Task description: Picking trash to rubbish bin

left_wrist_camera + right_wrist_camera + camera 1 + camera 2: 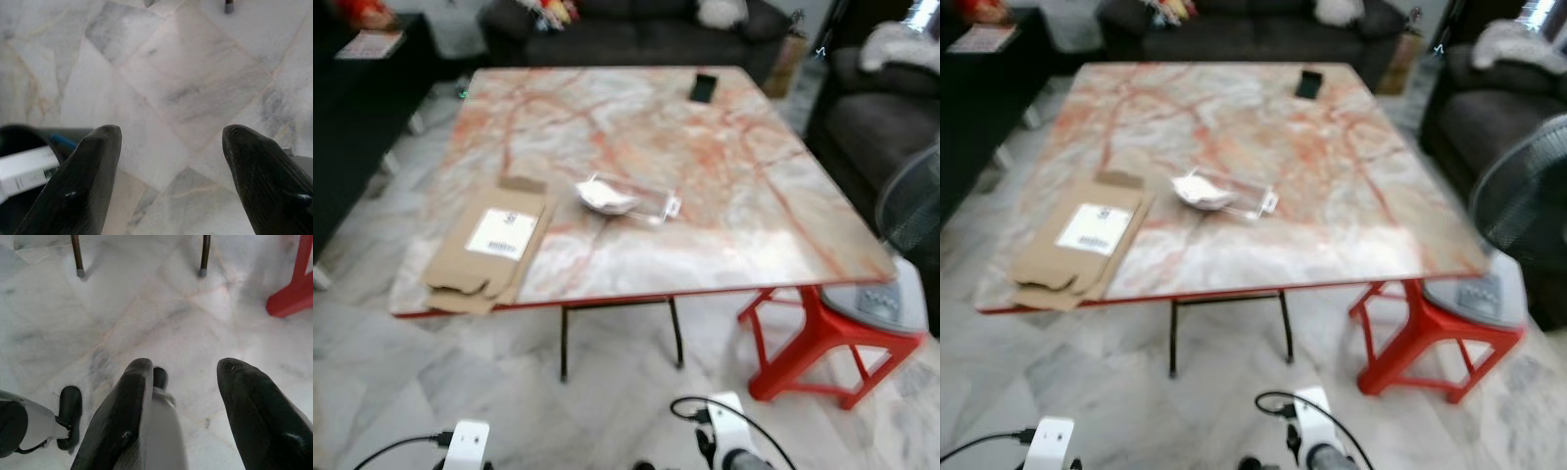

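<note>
On table (724, 166), clear wrapper (625, 198), cardboard (489, 247)

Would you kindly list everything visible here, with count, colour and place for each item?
Marble-patterned square table: one, pink and grey, centre.
Flattened cardboard box with white label: one, brown, table's near left corner.
Clear plastic container holding white crumpled trash: one, table's middle.
Small black phone-like object: one, table's far right.
Red plastic stool: one, beside table's near right corner.
Fan with grey base: one, right edge, base on the stool.
Dark sofas: behind and right of table.
Left gripper: black fingers apart, over the floor.
Right gripper: black fingers apart, over the floor.
</note>
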{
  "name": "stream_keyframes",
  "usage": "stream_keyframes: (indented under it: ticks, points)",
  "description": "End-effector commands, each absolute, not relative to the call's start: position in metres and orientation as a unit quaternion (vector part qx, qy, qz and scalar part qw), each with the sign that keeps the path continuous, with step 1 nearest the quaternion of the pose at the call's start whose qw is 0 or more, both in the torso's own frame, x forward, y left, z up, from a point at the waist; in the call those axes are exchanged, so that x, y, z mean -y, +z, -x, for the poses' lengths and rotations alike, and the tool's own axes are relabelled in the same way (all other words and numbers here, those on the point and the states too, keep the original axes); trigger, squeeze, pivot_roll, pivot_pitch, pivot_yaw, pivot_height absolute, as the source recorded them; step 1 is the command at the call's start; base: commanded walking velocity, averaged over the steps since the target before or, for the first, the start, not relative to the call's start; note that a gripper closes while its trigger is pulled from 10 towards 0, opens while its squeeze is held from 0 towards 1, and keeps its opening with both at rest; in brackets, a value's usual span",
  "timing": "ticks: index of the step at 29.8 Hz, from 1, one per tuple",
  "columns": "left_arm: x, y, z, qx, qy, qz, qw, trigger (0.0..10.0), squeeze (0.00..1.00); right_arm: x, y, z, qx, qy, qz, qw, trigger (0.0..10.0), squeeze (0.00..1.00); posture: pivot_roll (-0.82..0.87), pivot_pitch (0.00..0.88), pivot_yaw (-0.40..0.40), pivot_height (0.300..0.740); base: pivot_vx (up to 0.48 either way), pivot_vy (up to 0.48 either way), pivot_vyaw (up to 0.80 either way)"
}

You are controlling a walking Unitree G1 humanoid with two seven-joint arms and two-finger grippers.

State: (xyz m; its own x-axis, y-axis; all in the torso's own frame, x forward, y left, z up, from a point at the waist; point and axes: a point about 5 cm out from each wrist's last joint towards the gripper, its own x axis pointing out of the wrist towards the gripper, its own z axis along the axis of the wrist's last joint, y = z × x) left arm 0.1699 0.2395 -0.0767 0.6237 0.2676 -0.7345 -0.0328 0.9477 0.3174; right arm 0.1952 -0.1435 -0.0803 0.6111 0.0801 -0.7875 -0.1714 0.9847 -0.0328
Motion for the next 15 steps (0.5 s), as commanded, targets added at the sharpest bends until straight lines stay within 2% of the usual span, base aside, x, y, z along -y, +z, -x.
stream_keyframes:
  ticks: [1,2,15]
  points:
    - [-0.235,-0.0808,-0.1641,-0.437,0.075,-0.139,0.885,10.0,0.0,0.1512,-0.082,-0.1918,-0.441,0.06,0.051,0.894,10.0,0.0,0.16,0.114,-0.014,0.74,0.0,0.0,-0.66]
    - [-0.235,-0.0808,-0.1641,-0.437,0.075,-0.139,0.885,10.0,0.0,0.1512,-0.082,-0.1918,-0.441,0.06,0.051,0.894,10.0,0.0,0.16,0.114,-0.014,0.74,0.0,0.0,-0.66]
    - [-0.2338,-0.0819,-0.161,-0.433,0.093,-0.124,0.888,10.0,0.0,0.1517,-0.0806,-0.1939,-0.435,0.059,0.041,0.898,10.0,0.0,0.16,0.115,-0.021,0.74,0.0,0.0,0.0]
